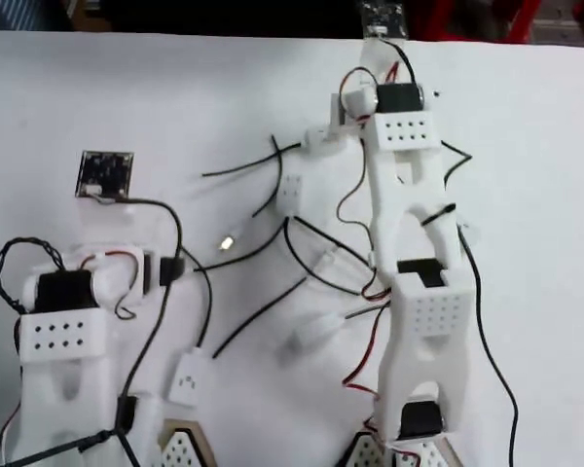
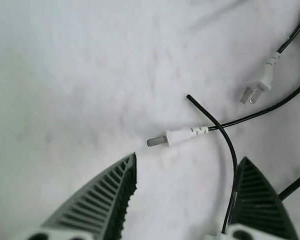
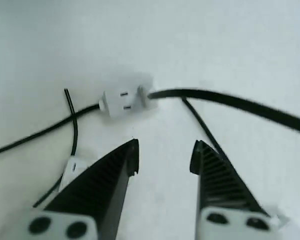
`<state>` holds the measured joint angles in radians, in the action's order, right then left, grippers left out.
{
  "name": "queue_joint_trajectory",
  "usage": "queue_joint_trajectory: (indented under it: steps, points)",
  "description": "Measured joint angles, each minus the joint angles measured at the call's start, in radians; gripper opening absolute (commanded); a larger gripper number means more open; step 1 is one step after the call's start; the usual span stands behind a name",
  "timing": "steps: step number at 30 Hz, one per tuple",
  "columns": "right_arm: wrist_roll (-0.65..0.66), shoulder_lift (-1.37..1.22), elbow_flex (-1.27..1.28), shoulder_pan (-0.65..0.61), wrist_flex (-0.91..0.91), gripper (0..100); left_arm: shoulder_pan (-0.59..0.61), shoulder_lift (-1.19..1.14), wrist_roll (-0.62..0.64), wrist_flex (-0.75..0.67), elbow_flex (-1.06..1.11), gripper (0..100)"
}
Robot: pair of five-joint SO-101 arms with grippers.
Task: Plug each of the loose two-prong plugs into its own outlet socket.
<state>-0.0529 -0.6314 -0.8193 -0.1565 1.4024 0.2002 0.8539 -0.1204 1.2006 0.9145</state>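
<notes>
L gripper (image 2: pixel 188 159) is spread wide w/ nothing between its fingers, hanging just short of the nearest plug (image 2: pixel 180 136). That plug lies flat on the table (image 2: pixel 65 75), prongs edge-on, not in any socket. A 2nd plug (image 2: pixel 260 82) lies beyond the nearest plug, both prongs showing, also loose. A black cord end (image 2: pixel 190 98) sits just beside the nearest plug, its cord crossing that plug's cord right behind the body. R gripper (image 3: pixel 165 145) is spread too, empty, w/ a white socket (image 3: pixel 125 100) ahead of it. The socket's slots show, but how far it sits from the nearest plug can't be told.

The plug looks light, hard, small & smooth, so it will prob. skid or twist if nudged, and the springy cord will tug. Best hold is across the body's flat sides, behind the prongs — not on metal or cord.
</notes>
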Motion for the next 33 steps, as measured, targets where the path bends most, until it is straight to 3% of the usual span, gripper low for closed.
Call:
queue_joint_trajectory:
  steps: [6,18,23,33]
  points:
    - [-0.017,-0.005,-0.025,-0.106,0.221,15.9,0.031,0.0,0.003,-0.015,0.0,31]
    - [-0.39,-0.095,-0.028,-0.462,0.275,15.9,0.204,0.0,0.075,-0.055,0.002,31]
    - [-0.499,-0.218,-0.034,-0.494,0.198,15.9,0.207,0.0,0.075,-0.055,0.009,31]
    - [-0.577,-0.311,-0.035,-0.493,0.103,14.6,0.206,0.0,0.075,-0.103,0.058,31]
